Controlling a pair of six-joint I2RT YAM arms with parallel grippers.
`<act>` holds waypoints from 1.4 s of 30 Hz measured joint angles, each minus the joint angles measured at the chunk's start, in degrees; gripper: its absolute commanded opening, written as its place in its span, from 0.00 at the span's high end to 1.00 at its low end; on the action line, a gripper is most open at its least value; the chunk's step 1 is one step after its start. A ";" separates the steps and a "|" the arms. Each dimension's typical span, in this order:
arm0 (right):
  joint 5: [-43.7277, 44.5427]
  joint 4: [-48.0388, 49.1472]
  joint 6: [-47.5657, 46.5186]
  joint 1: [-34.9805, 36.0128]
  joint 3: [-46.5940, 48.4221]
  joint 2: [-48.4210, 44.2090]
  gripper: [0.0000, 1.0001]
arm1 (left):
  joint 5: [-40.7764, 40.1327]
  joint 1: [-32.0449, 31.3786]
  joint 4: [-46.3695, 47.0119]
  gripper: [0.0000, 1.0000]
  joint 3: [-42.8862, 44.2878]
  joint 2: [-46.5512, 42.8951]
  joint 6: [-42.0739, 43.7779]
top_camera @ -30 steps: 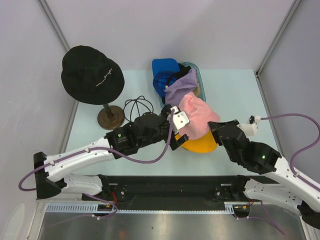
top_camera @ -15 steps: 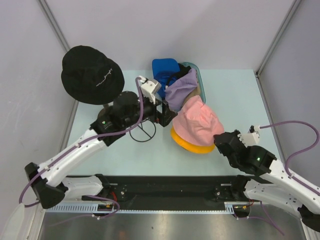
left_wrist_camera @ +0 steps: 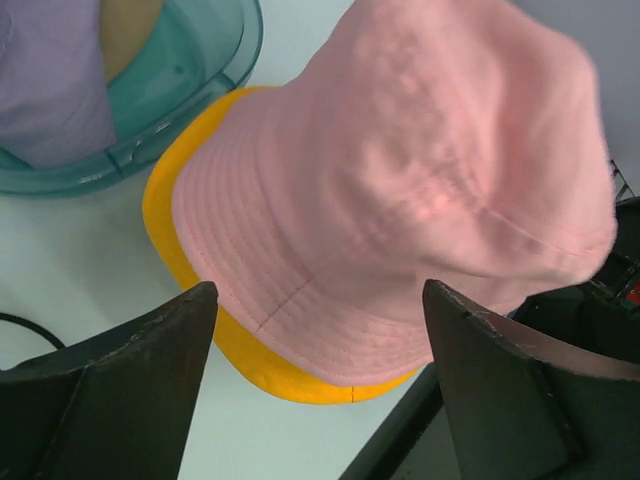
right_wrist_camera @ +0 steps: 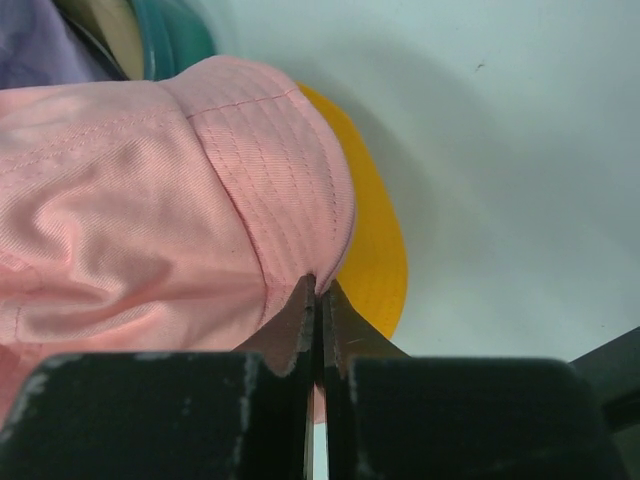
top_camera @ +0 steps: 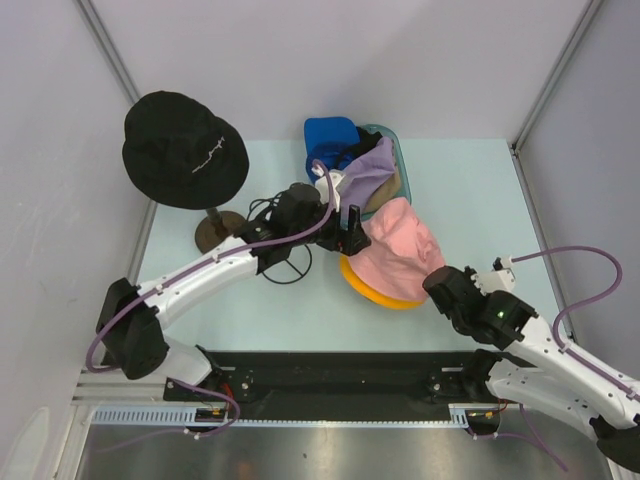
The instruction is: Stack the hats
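Observation:
A pink bucket hat (top_camera: 400, 248) lies on top of an orange bucket hat (top_camera: 372, 291) at mid-table. My right gripper (top_camera: 438, 284) is shut on the pink hat's near-right brim (right_wrist_camera: 300, 215); the orange brim (right_wrist_camera: 378, 262) shows beneath it. My left gripper (top_camera: 352, 230) is open and empty, just left of the pink hat (left_wrist_camera: 400, 180), with the orange hat's brim (left_wrist_camera: 190, 265) below it. A lavender hat (top_camera: 365, 175), a blue cap (top_camera: 328, 138) and a tan one sit in a teal basin (top_camera: 402, 165). A black bucket hat (top_camera: 185, 150) sits on a stand.
A black wire head form (top_camera: 280, 215) stands under my left arm, next to the stand's round brown base (top_camera: 222, 232). The teal basin (left_wrist_camera: 190, 90) lies just behind the stacked hats. Grey walls close in the left, back and right sides.
My left gripper swung back towards the blue cap, then returned to the pink hat's left side. My right gripper drew the pink brim forward over the orange hat.

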 measured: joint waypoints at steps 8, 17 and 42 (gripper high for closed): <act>-4.33 2.43 -3.87 -4.42 -1.88 0.11 1.00 | 0.57 1.62 1.97 0.28 -5.14 1.09 -4.55; -7.80 4.48 -8.33 -6.45 -2.84 1.62 0.56 | 1.88 1.88 4.63 0.30 -9.79 1.09 -7.37; -51.39 24.98 -52.52 -51.89 13.64 17.94 0.32 | -0.98 4.35 4.44 0.30 -0.44 7.58 -7.43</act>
